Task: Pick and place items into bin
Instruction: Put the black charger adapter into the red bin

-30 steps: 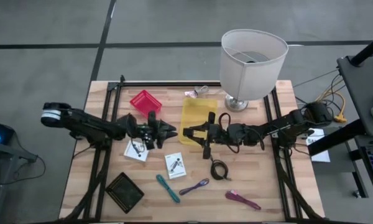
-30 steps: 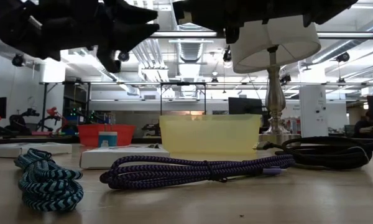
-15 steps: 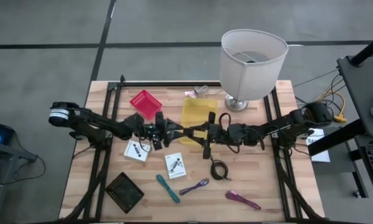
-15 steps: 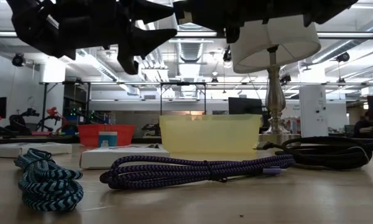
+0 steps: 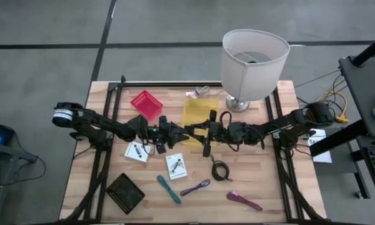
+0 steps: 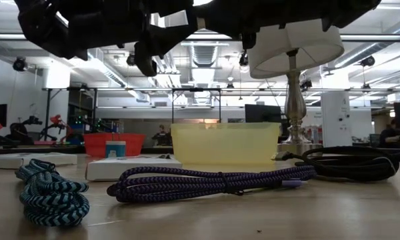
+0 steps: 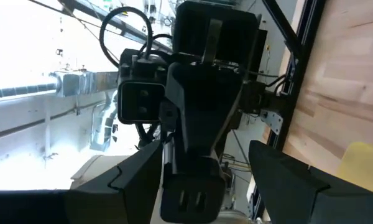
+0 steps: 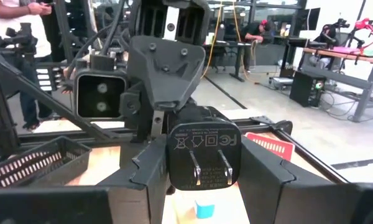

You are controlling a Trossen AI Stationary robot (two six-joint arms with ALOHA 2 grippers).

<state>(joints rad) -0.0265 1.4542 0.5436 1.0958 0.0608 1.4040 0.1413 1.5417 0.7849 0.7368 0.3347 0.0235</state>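
Observation:
A black power adapter [image 8: 202,155] with two prongs hangs in the air over the left edge of the yellow bin [image 5: 195,115], with my right gripper [image 5: 198,132] shut on it. My left gripper [image 5: 179,132] faces it from the table's left, open and rolled on its side. Its fingers [image 7: 137,186] stand on either side of the adapter's other end [image 7: 191,198]; whether they touch it I cannot tell. On the table lie a coiled black cable [image 5: 222,170], two white cards [image 5: 136,152] [image 5: 176,165], a teal cord [image 5: 169,187], a purple cord [image 5: 195,187] and a purple tool [image 5: 244,201]. My right gripper pinches the adapter by its two opposite sides [image 8: 172,163] between its two fingers. The fingers lie level and come from the table's right. The adapter is lifted clear of the table, its prong face [image 8: 202,167] turned back toward my right wrist.
A lamp with a white shade [image 5: 255,59] stands at the far right, close behind the bin. A red basket [image 5: 146,102] sits far left of the bin and a black basket [image 5: 125,192] at the near left. Black frame rails run along both table sides.
My left gripper has moved toward the table's right, up to my right gripper and the adapter, has rolled further onto its side, and its fingers have opened wider. My right gripper and the adapter have kept still.

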